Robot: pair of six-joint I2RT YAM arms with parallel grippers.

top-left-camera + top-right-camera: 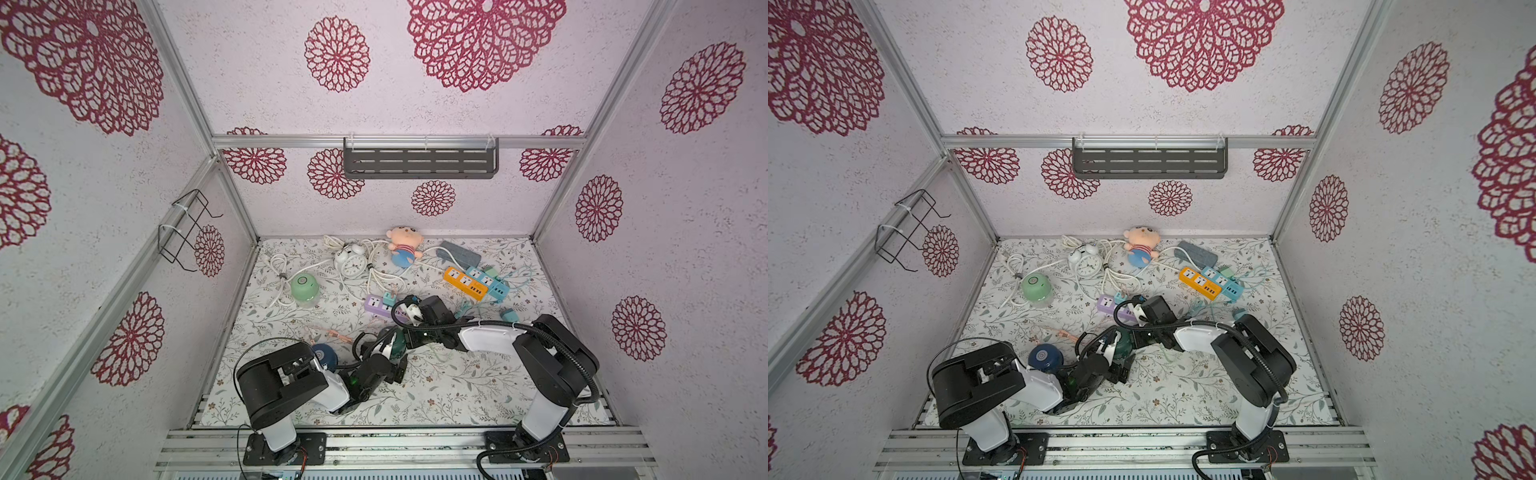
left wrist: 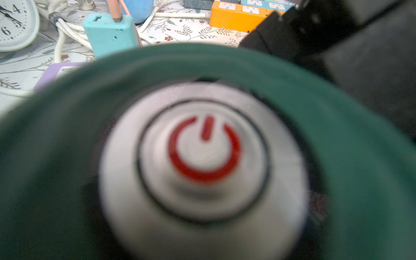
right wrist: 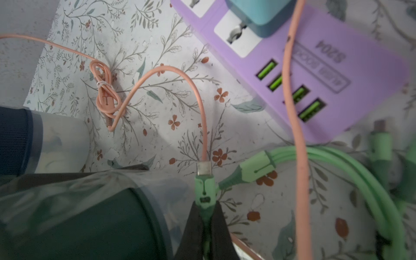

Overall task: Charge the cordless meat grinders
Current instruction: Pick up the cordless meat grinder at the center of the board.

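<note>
1. dark green grinder [image 2: 337, 112] stands mid-table [image 1: 457, 390], between the two arms. the left pincer [image 1: 390, 348] is spread wide over its dome; whether it grips or merely straddles, i cannot tell.
2. the right pincer [image 3: 207, 206] is pressed together on a mint-green plug [image 3: 203, 191], whose tip sits just beside the grinder's clear base, not yet in.
3. so i'd judge the first hook-up is under way and none is finished.
4. the light green grinder [image 1: 304, 286] by the alarm clock [image 1: 353, 262] and the navy grinder [image 1: 1044, 356] beside the left arm show no lead that i can see; both are left to do.
5. the purple power strip [image 3: 337, 67] lies near.
</note>
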